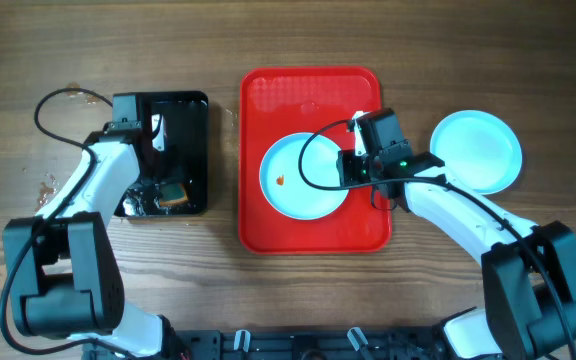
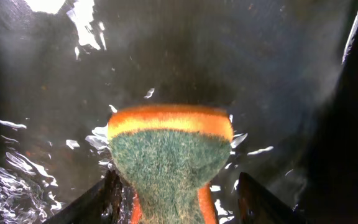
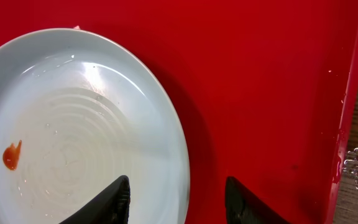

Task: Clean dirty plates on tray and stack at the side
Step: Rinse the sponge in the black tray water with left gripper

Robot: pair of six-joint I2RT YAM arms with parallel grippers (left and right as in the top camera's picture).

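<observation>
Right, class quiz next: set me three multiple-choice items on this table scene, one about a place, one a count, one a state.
1. The green-and-orange scouring sponge lies
A) on bare wood
B) in the right arm's fingers
C) in the glossy black rectangular tray

2. How many round pale-blue plates show from overhead?
A) two
B) one
C) four

3. The plate on the large flat red plastic tray is
A) spotless
B) marked with a small orange-red smear
C) broken in half

Answers:
1 C, since the left wrist view shows the sponge on a wet black surface.
2 A, since one plate sits on the red tray and one on the table to its right.
3 B, since the right wrist view shows the smear inside the plate.
</observation>
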